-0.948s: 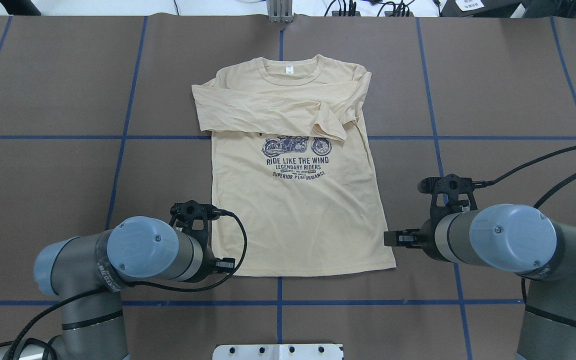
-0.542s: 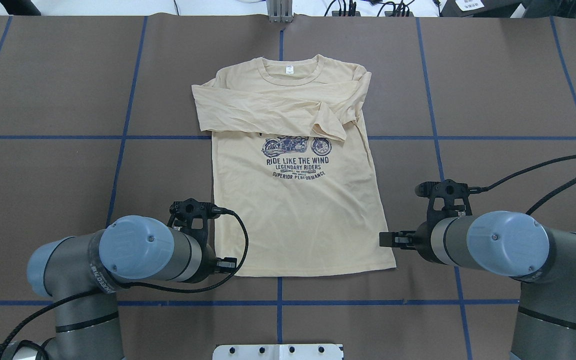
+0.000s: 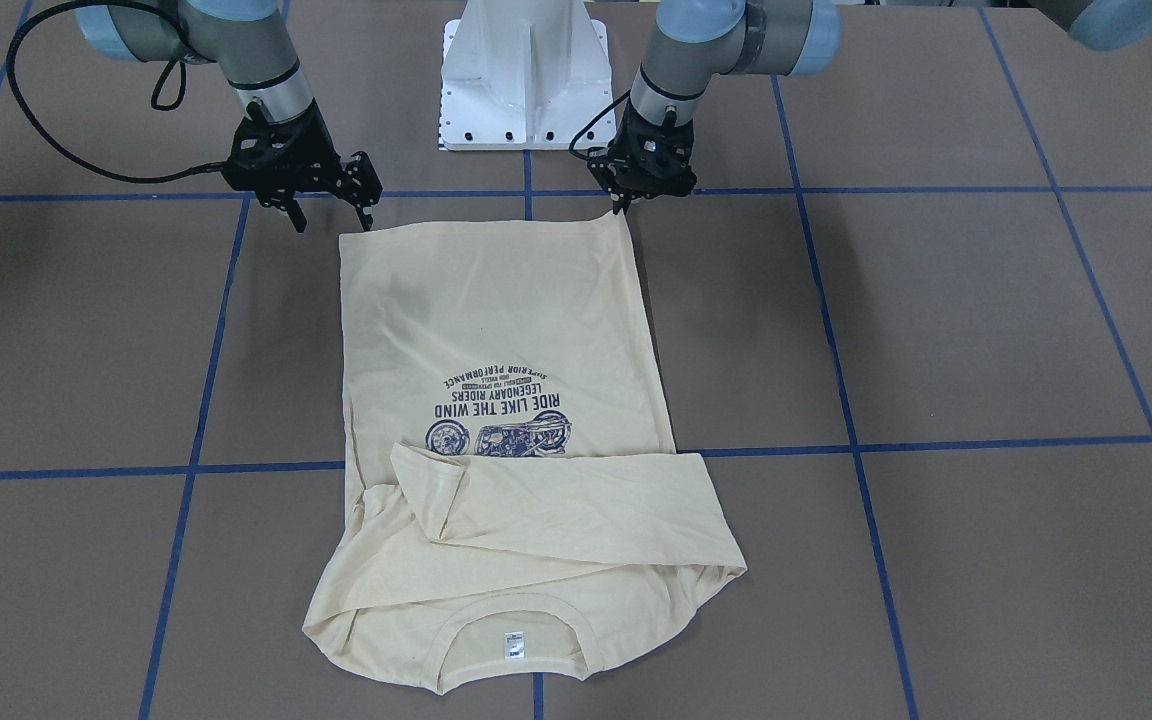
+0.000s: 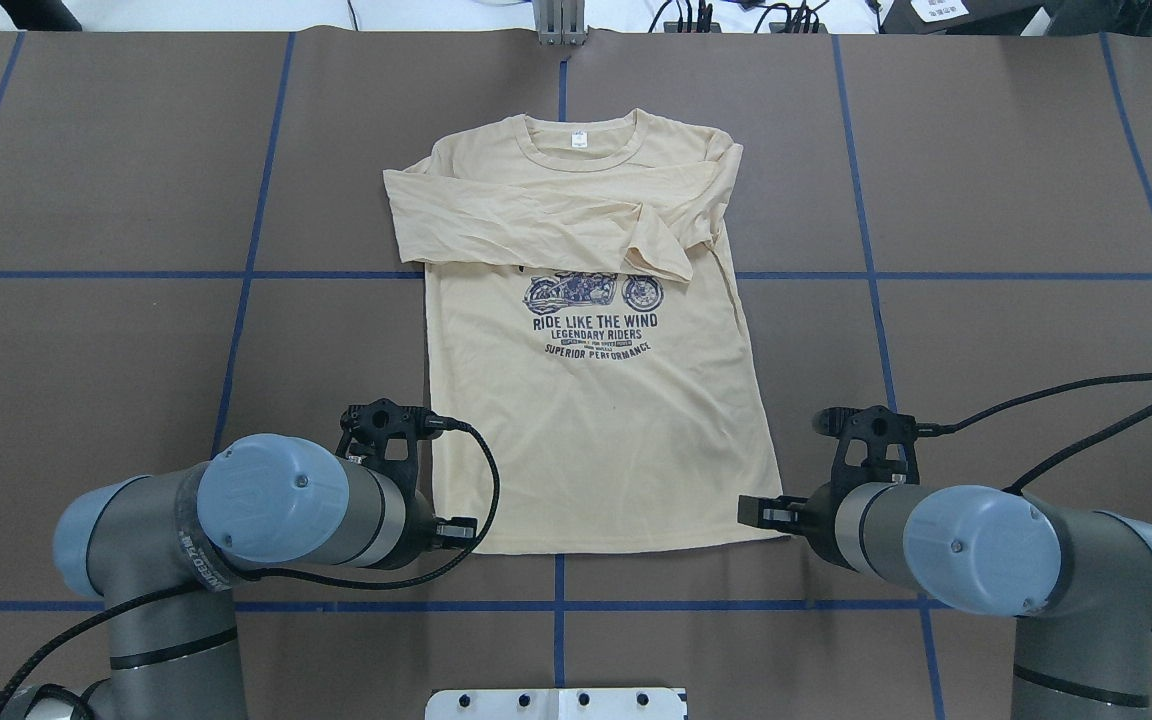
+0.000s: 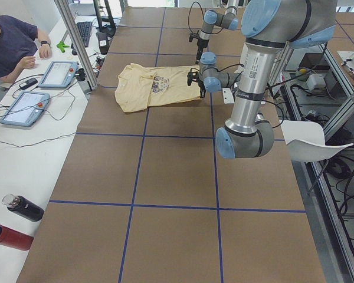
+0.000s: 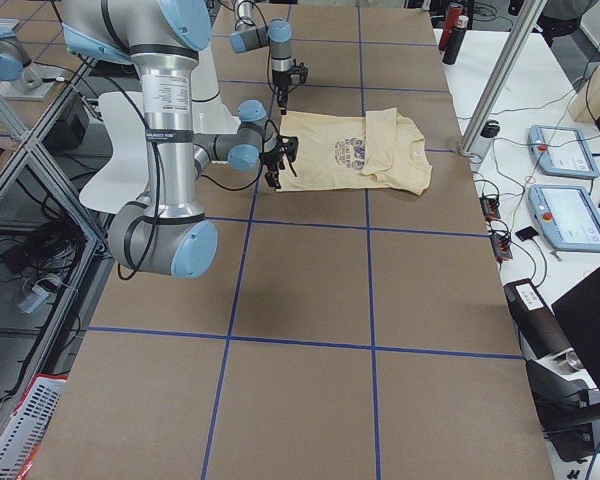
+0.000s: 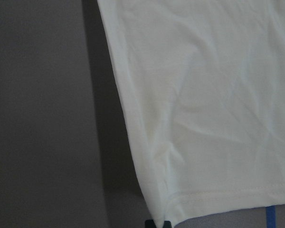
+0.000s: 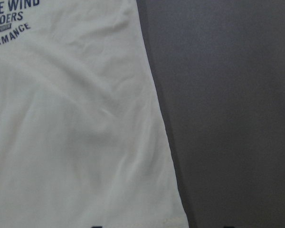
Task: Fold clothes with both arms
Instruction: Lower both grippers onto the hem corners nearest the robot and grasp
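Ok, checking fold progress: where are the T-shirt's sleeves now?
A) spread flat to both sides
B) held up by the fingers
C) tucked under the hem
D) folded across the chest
D: both sleeves of the long-sleeve T-shirt lie folded over its chest, overlapping the top of the motorcycle print.

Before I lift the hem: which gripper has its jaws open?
The right gripper: its fingers stand apart at one T-shirt hem corner, while the left gripper is closed on the other.

The T-shirt carries a navy print: "RIDE LIKE THE WIND"; "LEGENDARY RIDERS"; "SUPERIOR PERFORMANCE". Its neck label is unreadable.
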